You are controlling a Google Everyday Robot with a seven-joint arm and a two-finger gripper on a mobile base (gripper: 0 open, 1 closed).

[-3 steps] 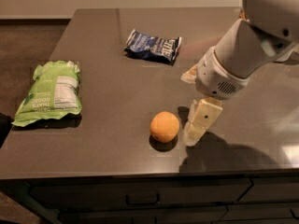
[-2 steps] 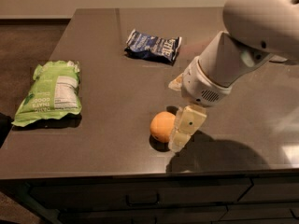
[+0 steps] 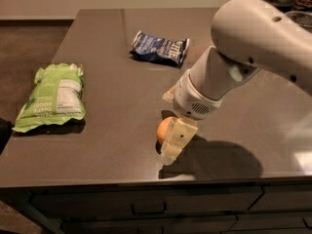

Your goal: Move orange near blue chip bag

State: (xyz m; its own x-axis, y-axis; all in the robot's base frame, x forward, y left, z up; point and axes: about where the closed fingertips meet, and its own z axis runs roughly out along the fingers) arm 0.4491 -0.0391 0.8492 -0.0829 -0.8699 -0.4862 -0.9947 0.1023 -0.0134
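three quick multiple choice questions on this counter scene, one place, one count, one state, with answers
1. Where does the blue chip bag lie from the orange? A) farther back on the counter B) on the floor C) inside a drawer
2. How many bags lie on the counter? A) one B) two C) four
3. How does the orange show? A) in full view, clear of the arm B) partly covered by the gripper C) on top of a bag
1 A, it lies beyond the orange toward the far edge. 2 B, the blue one plus the green bag. 3 B, the gripper sits at the orange near the front edge, hiding its right side.
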